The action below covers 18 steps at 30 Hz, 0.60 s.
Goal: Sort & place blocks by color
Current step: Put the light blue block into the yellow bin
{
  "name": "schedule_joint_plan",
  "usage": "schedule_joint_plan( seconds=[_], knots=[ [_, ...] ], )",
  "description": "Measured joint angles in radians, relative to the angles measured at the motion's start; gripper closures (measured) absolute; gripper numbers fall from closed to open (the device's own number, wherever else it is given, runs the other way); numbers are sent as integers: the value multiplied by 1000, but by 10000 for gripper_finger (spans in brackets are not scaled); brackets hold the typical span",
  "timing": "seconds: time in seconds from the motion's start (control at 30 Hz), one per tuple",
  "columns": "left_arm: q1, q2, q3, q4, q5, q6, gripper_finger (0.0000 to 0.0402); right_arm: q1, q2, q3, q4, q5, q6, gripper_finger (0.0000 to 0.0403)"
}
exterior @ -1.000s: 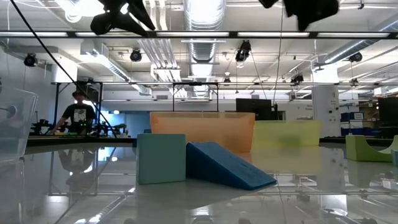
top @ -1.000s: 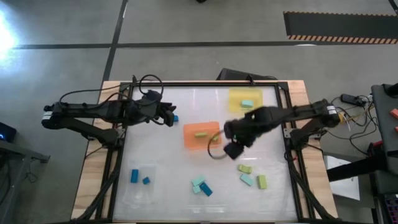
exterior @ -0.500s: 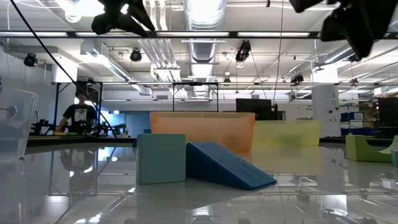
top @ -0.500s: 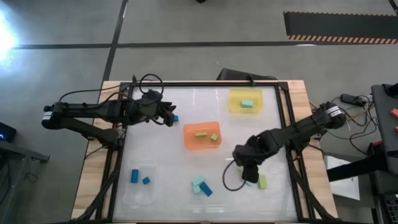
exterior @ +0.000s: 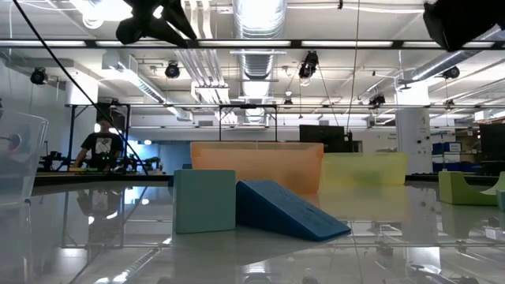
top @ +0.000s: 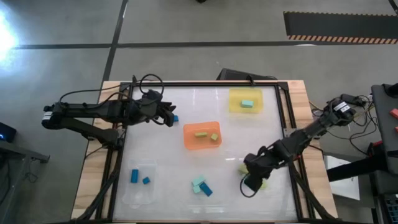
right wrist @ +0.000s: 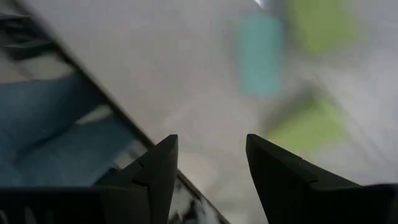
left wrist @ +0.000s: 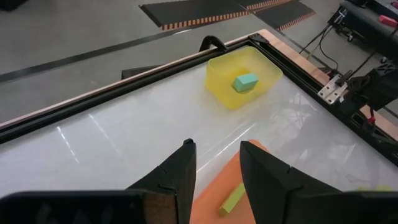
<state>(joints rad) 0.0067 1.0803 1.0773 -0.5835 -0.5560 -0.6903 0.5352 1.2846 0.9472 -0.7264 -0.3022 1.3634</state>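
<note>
- Over the desk's (top: 161,155) front-right corner, the right gripper (right wrist: 208,163) hangs above a loose cluster of blocks (top: 260,181), jaws apart and empty.
- Left gripper (left wrist: 217,169) waits at the far left, jaws apart, holding nothing.
- Risk: teal and yellow-green blocks lie close together, so a careless descent could knock one aside or pinch two colours.
- More blocks (top: 201,186) sit at front centre.

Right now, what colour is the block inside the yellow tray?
Light teal block in the yellow tray; the left wrist view shows it best.

Overhead, table-level, two wrist cams; shared table (top: 168,155).
</note>
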Motion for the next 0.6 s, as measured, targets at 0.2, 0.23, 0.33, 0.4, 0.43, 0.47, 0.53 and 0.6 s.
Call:
schedule_joint_plan(
  seconds=[0.2,0.23,0.33,0.4,0.43,0.47,0.53,0.6],
  knots=[
    [0,4,-3,0,-2,0,295,43,82,-15,98,153,-25,227],
    [0,4,-4,0,-1,0,295,46,94,-10,100,170,-43,228],
    [0,4,-4,0,-2,20,295,48,99,16,104,200,-77,233],
    [0,4,-4,0,-2,39,295,47,109,26,100,199,-79,236],
    [0,4,-4,0,-2,43,295,47,121,29,93,198,-79,237],
    [0,4,-4,0,-2,45,295,47,131,32,87,198,-80,238],
    [0,4,-4,0,-2,48,295,48,146,34,65,197,-81,238],
    [0,4,-4,-1,-2,53,295,53,165,34,64,193,-81,238]
  ],
)
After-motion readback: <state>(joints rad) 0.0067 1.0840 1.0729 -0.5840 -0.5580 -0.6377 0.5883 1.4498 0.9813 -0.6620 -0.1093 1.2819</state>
